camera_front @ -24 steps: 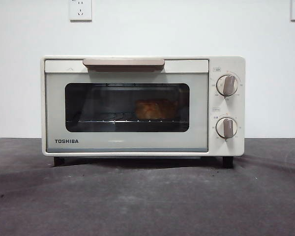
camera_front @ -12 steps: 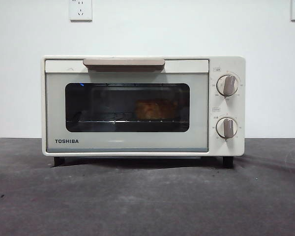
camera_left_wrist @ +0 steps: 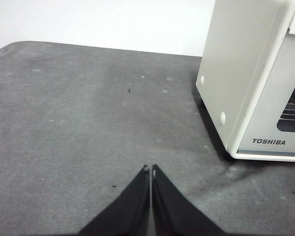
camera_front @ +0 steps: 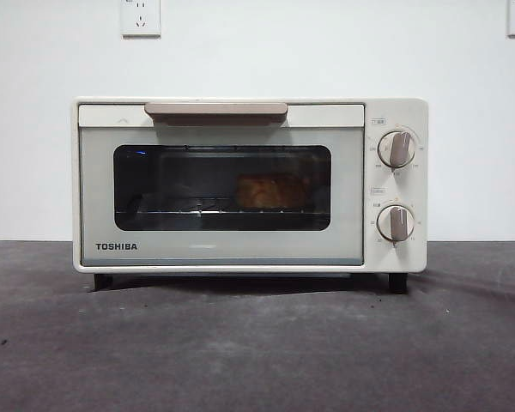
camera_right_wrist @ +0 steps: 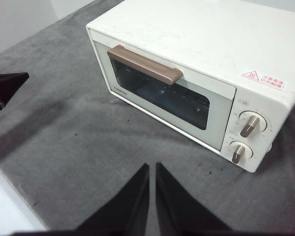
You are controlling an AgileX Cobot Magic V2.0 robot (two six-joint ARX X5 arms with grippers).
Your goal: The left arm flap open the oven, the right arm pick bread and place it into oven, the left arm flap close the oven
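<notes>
Your oven point(camera_front: 250, 184) door sits flush shut, same as a second ago; nothing moved. Bread point(camera_front: 271, 190) is inside on the rack, right of window centre. Left gripper point(camera_left_wrist: 150, 170) has jaws pressed together, empty, low over the table at the oven's 9 o'clock side. Right gripper point(camera_right_wrist: 152, 167) is closed too, holding nothing, hovering above the oven front. Task looks finished; just retract.
</notes>
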